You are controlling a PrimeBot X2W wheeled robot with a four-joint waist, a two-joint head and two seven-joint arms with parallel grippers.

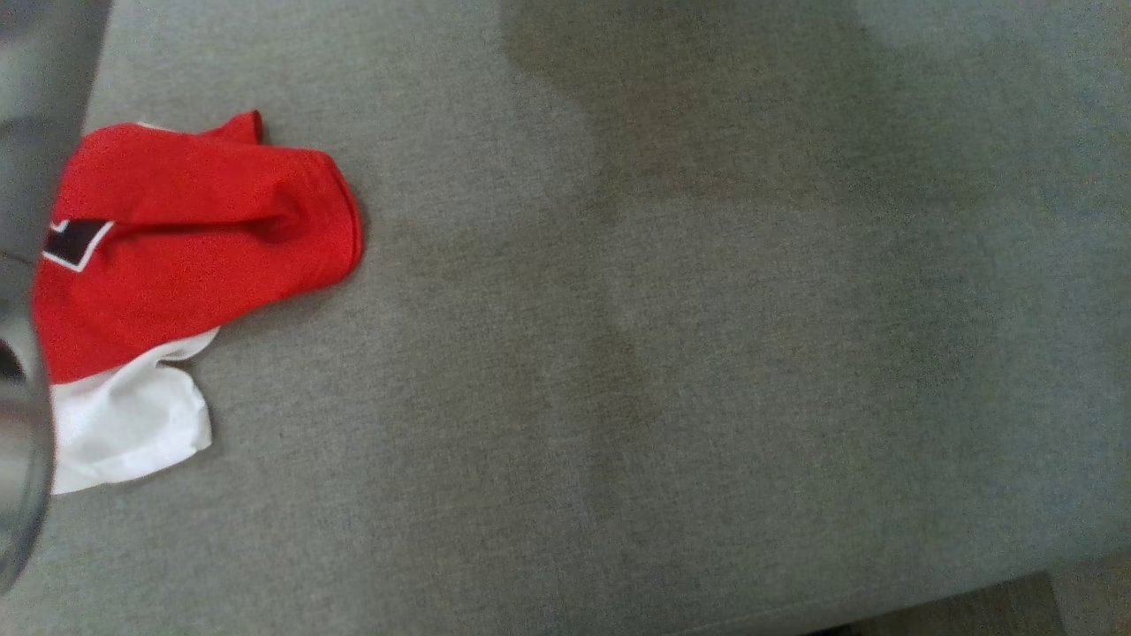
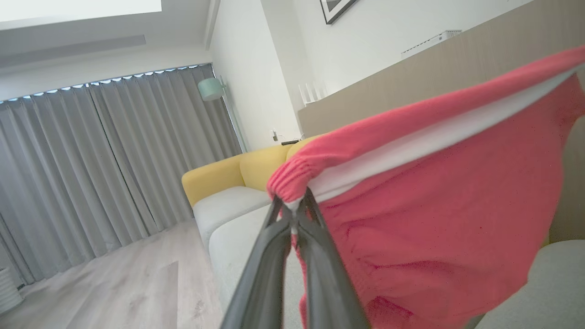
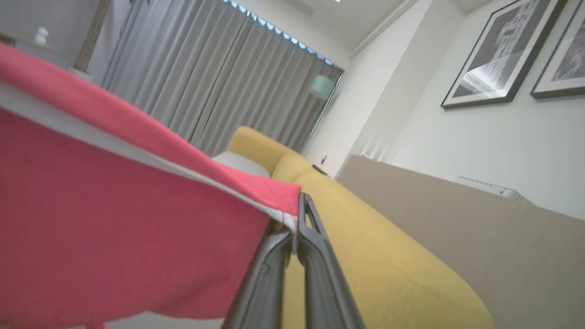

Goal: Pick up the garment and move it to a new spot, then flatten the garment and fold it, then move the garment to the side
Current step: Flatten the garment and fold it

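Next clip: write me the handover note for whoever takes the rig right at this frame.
Left gripper: shut on the gathered red edge of the garment.
Right gripper: shut on the same edge further along; the cloth hangs lifted between the two.
Head view: red and white cloth lies at the left of the grey cushion, probably a separate garment.
Done: garment gripped and raised.
Left: set it at a new spot, flatten, fold, move aside.
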